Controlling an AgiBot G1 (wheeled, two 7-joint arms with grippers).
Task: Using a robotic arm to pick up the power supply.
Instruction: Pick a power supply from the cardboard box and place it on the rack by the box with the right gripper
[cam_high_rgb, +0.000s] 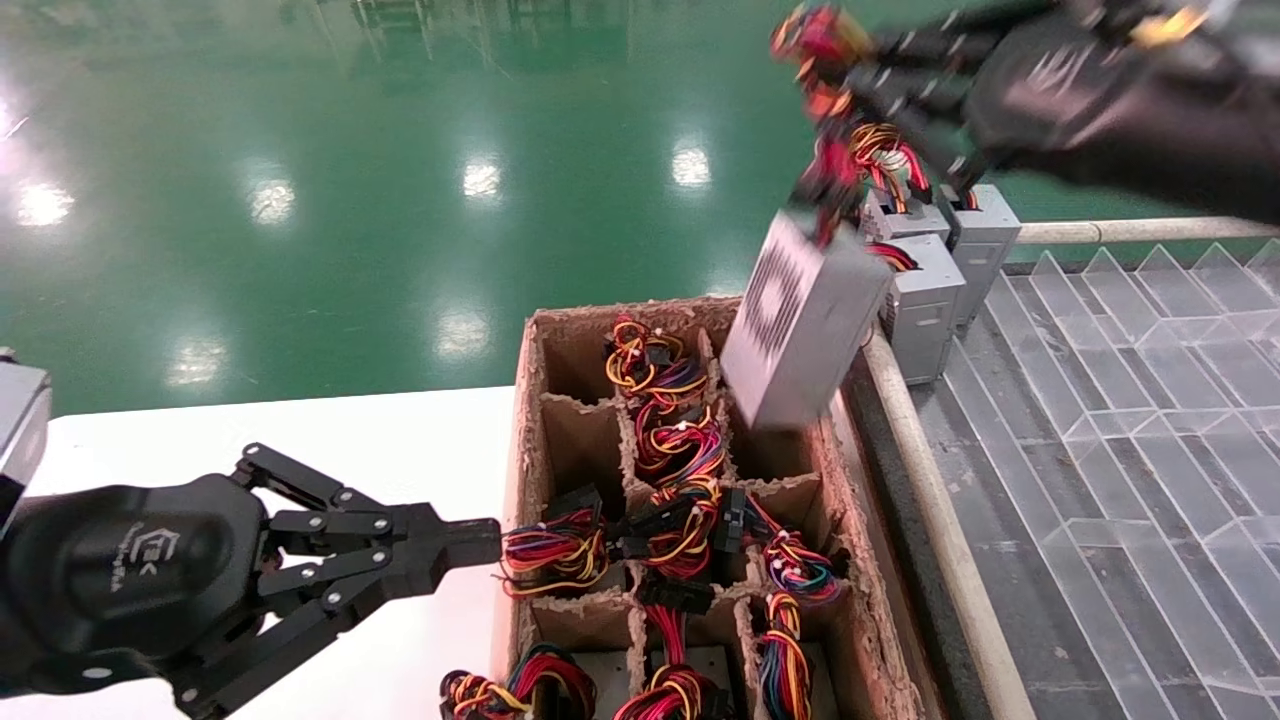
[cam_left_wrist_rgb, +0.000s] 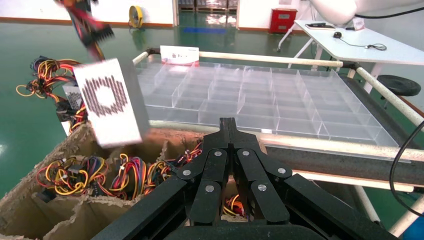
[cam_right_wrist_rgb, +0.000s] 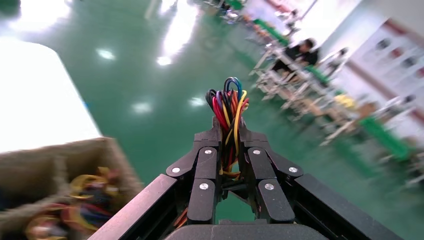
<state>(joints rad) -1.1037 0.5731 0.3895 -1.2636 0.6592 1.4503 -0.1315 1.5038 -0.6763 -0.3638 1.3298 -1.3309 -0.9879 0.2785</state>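
Observation:
The power supply (cam_high_rgb: 800, 330), a grey metal box with a perforated vent face, hangs tilted in the air over the far right corner of the cardboard divider box (cam_high_rgb: 520, 420). It dangles from its bundle of red, yellow and black wires (cam_high_rgb: 825, 45), and my right gripper (cam_high_rgb: 850, 85) is shut on that bundle high at the top right. In the right wrist view the wires (cam_right_wrist_rgb: 227, 102) stick out between the closed right gripper (cam_right_wrist_rgb: 229, 131). The left wrist view shows the hanging power supply (cam_left_wrist_rgb: 107, 102) too. My left gripper (cam_high_rgb: 480, 545) is shut and empty, held well above the table beside the box's left wall.
The cardboard box holds several more wire bundles (cam_high_rgb: 680, 450) in its cells. Other grey supplies (cam_high_rgb: 930, 300) stand at the far corner of a clear-divider tray (cam_high_rgb: 1150, 400) to the right, edged by a white rail (cam_high_rgb: 930, 500). A white table (cam_high_rgb: 400, 440) lies left.

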